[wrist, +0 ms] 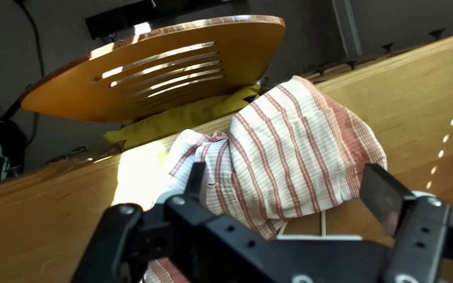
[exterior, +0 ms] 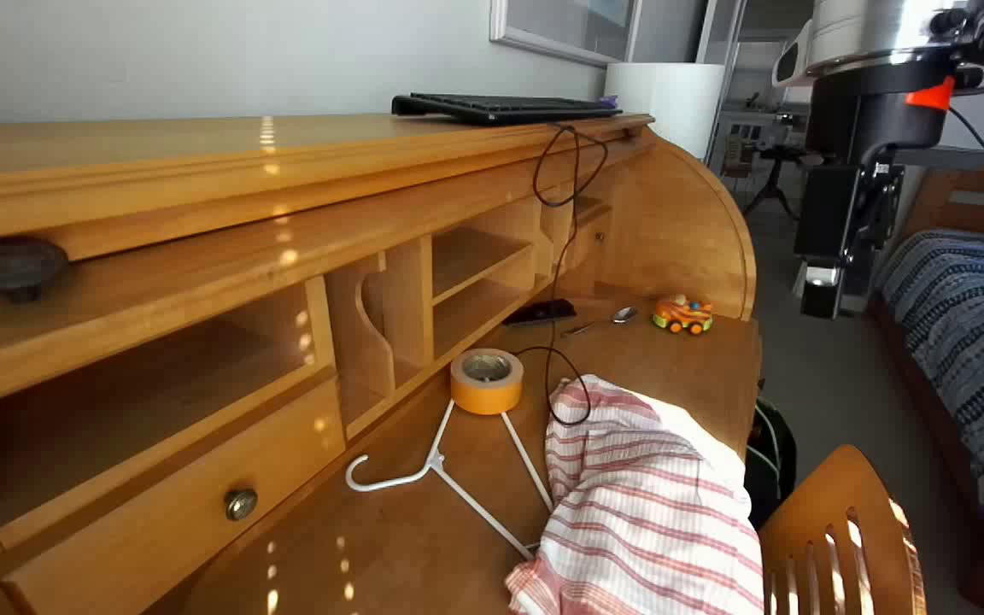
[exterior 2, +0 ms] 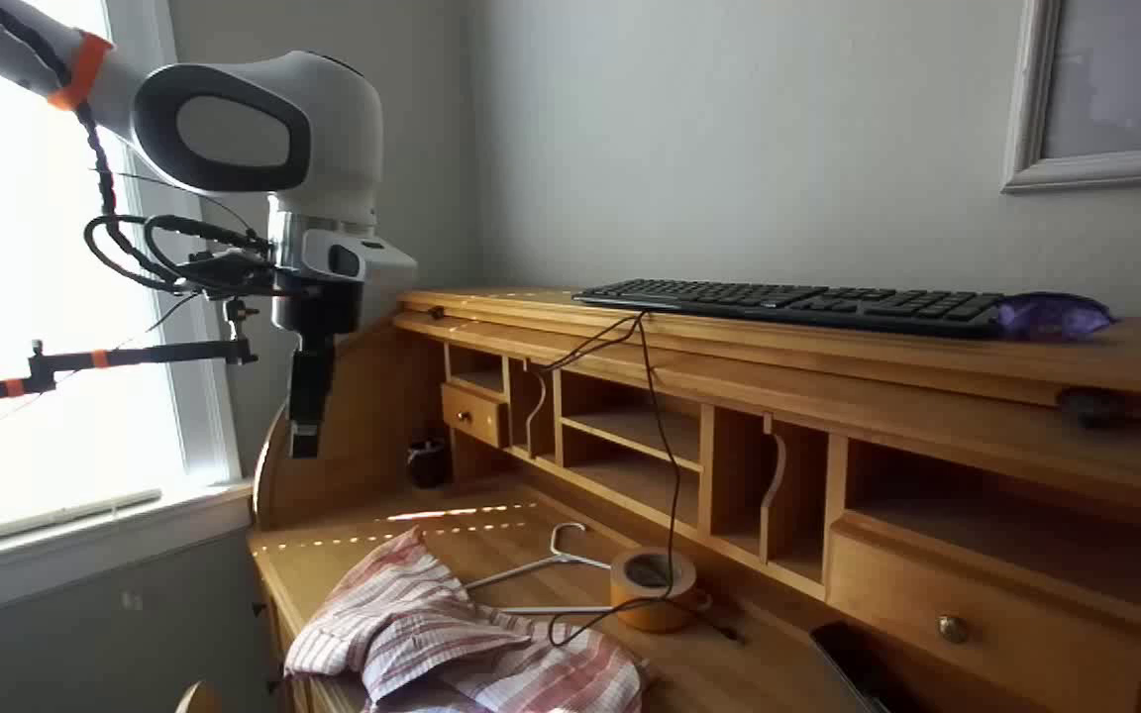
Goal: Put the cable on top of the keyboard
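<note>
The keyboard is a flat black slab on the top ledge of the wooden desk; it also shows in an exterior view. The thin black cable hangs from the ledge's front edge by the keyboard, with a loop near the top. Its lower end curls near the tape and cloth; it also shows in an exterior view. My gripper is open with nothing between its fingers. It hangs in the air out from the ledge, apart from cable and keyboard, in both exterior views.
On the desk lie a striped cloth, a white hanger, an orange tape roll, a dark phone-like object, a spoon and a toy car. A purple mouse-like object adjoins the keyboard. A chair stands in front.
</note>
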Available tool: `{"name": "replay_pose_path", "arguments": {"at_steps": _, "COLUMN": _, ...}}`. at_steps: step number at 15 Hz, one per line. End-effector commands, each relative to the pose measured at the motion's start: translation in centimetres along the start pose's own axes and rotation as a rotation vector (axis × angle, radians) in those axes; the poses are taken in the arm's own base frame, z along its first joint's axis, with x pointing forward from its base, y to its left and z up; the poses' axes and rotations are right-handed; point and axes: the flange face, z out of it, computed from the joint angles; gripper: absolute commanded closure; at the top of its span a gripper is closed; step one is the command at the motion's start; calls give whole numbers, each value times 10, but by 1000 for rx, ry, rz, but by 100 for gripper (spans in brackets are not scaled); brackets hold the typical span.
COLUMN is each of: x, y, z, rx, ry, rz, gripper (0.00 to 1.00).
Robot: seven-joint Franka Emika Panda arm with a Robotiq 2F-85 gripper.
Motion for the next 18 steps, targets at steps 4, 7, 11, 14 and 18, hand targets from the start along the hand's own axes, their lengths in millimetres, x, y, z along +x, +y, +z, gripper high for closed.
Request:
{"name": "replay_pose_path", "arguments": {"at_steps": 4, "x": 0, "y": 0, "z": 0, "rx": 0, "ry": -1, "rz": 0, "gripper": 0}}
{"name": "replay_pose_path", "arguments": {"at_steps": 7, "x": 9, "y": 5, "z": 3, "rx": 4, "ry": 6, "rz": 5, "gripper": 0}}
{"name": "replay_pose_path", "arguments": {"at_steps": 11, "x": 53, "y": 29, "z": 19, "rx": -10, "ry": 105, "rz": 61, "gripper": 0}}
{"name": "replay_pose_path", "arguments": {"at_steps": 14, "x": 88, "y": 44, "z": 35, "rx": -41, "ry": 236, "rz": 90, "gripper": 0}}
{"name": "replay_pose_path", "arguments": {"at_steps": 18, "x": 122, "y": 43, "z": 67, "rx": -66, "ry": 374, "rz": 69, "gripper": 0}}
